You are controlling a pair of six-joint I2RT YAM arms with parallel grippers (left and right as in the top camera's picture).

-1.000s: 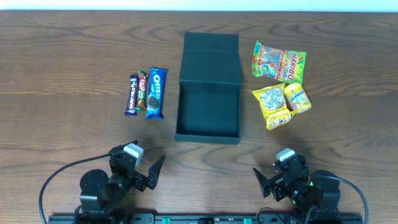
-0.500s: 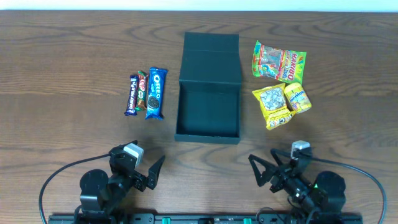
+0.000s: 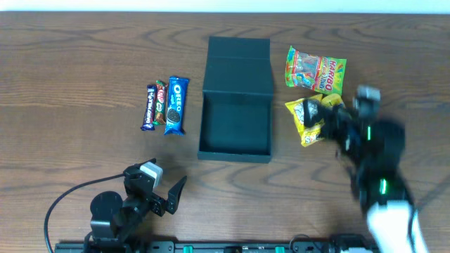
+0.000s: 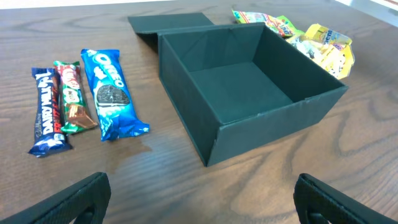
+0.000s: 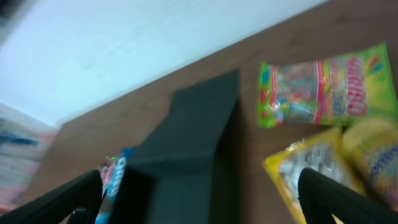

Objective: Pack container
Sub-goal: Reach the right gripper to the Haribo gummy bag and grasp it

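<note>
Container [image 3: 235,130] sits open and empty mid desk [image 3: 70,70], long axis running away from the arms. Right gripper [image 5: 199,186] hovers over the yellow snack packets [image 3: 306,126] just right of it, jaws apart (overhead blurred). Left gripper [image 4: 200,186] farther off, jaws apart.

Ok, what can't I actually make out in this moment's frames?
Right gripper: motion-blurred overhead; whether it touches anything cannot be told.
Small yellow packet: largely covered by the right arm overhead, blurred and cut by the right wrist view's edge.
Container lid: partly behind the box's walls in the left wrist view.
</note>
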